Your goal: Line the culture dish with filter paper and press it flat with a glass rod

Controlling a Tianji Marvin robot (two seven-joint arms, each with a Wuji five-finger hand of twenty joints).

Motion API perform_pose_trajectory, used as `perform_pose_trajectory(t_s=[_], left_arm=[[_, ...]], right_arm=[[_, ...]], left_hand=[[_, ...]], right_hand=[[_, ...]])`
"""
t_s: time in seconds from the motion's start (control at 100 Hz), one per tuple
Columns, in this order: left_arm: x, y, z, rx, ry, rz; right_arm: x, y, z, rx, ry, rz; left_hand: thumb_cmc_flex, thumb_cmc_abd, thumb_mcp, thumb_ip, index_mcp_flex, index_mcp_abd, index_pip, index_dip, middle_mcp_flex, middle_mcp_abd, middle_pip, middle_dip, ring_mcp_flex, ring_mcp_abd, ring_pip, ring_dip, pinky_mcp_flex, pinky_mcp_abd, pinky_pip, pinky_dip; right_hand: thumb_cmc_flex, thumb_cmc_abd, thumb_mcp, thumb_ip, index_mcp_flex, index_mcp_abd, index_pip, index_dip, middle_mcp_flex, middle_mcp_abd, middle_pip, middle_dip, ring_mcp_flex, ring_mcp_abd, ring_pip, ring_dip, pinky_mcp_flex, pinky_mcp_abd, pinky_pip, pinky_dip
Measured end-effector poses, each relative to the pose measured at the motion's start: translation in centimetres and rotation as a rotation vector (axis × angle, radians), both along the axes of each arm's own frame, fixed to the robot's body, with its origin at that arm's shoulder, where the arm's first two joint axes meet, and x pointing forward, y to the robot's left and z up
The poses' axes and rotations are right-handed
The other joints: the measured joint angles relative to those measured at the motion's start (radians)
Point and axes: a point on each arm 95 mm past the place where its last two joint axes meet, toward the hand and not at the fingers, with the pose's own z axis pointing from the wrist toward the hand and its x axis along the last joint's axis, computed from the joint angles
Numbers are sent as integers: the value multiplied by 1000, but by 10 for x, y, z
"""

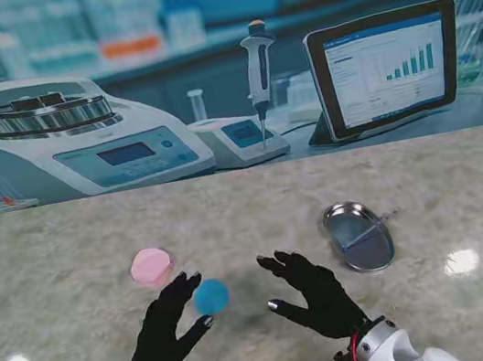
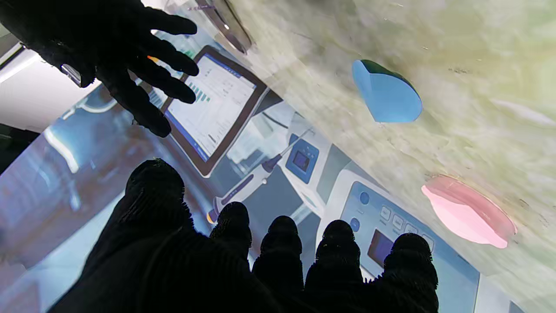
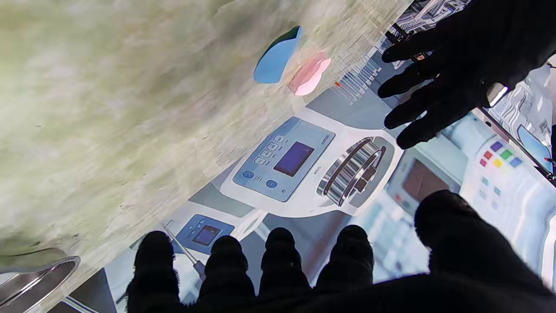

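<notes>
left robot hand: mine, open, fingers spread, holding nothing; fingertips well above the table, not yet at the blue disc.
right robot hand: open too, empty, hovering between disc and dish.
blue filter paper: curled on the tabletop, between my two hands, not in the dish.
pink filter paper: slightly farther from me, to the left, untouched.
culture dish: metal, to my right, no paper inside.
glass rod: lying across the dish, I think; thin, hard to see.
progress: nothing done yet; picking paper, lining, pressing all left.
</notes>
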Motion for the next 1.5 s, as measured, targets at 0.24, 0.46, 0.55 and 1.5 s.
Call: perform_pose_trajectory(t_s=[0.24,0.46,0.55,1.5], left_arm=[[0,0,1,-3,-7,-2],[2,-4,-1,-3,1,-6],[2,-5,-1,3,2,-14],[53,21,26,244,-97,-70]], right_arm=[[1,-1,0,-7,-12,-14],[2,-3,0,-6,-15,-24],[3,-3,0,-10,-17,-38],[20,12,11,33,-29,-75]], left_hand=[[0,0,0,0,0,0,0,0,0,0,0,0,0,0,0,0,0,0,0,0],[0,0,0,0,0,0,0,0,0,0,0,0,0,0,0,0,0,1,0,0],[0,0,0,0,0,0,0,0,0,0,0,1,0,0,0,0,0,1,0,0],[37,0,0,0,1,39,234,115,0,51,78,307,0,19,86,273,-20,2,105,315]], right_hand=[[1,0,-1,0,0,0,2,0,0,0,0,11,0,0,0,0,0,0,-1,12],[18,0,-8,0,0,0,4,0,0,0,2,28,0,0,0,0,0,-1,-2,38],[45,0,-12,0,0,0,4,16,0,0,13,31,0,0,0,15,0,-1,-3,53],[99,0,-23,0,0,1,16,258,1,0,96,39,0,0,1,48,0,-1,19,100]])
